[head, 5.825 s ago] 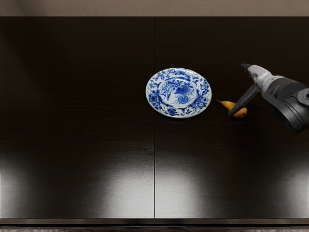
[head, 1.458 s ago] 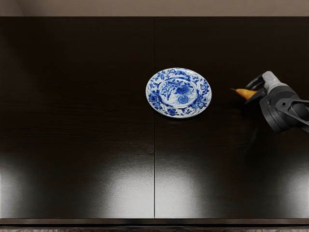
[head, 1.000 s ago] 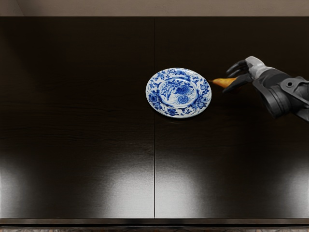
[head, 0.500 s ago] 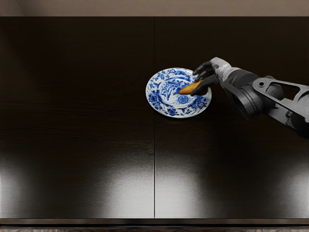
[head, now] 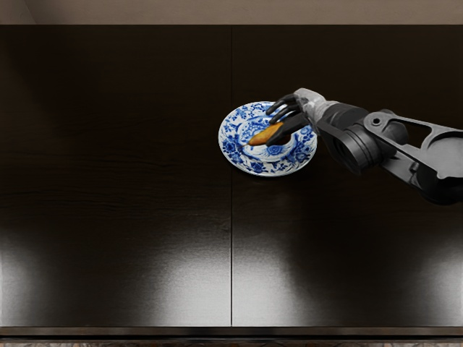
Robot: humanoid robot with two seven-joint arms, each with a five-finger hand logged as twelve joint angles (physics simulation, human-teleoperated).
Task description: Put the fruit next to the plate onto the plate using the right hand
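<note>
Worktop [head: 130,188] of dark wood has a thin seam running down its middle. Just right of that seam sits a blue-and-white patterned plate [head: 233,144]. Over the plate's centre is an orange, tapered fruit [head: 265,134], clamped in the right robot hand [head: 293,116], whose arm reaches in from the right edge. Whether the fruit touches the plate cannot be told.

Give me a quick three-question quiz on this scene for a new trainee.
1. True or false: the left arm is in view.
2. The fruit at the right hand is over a: A plate; B bowl; C tray.
3. Fill in: the plate's pattern is ___ on white.
Key: 1 false; 2 A; 3 blue.
</note>
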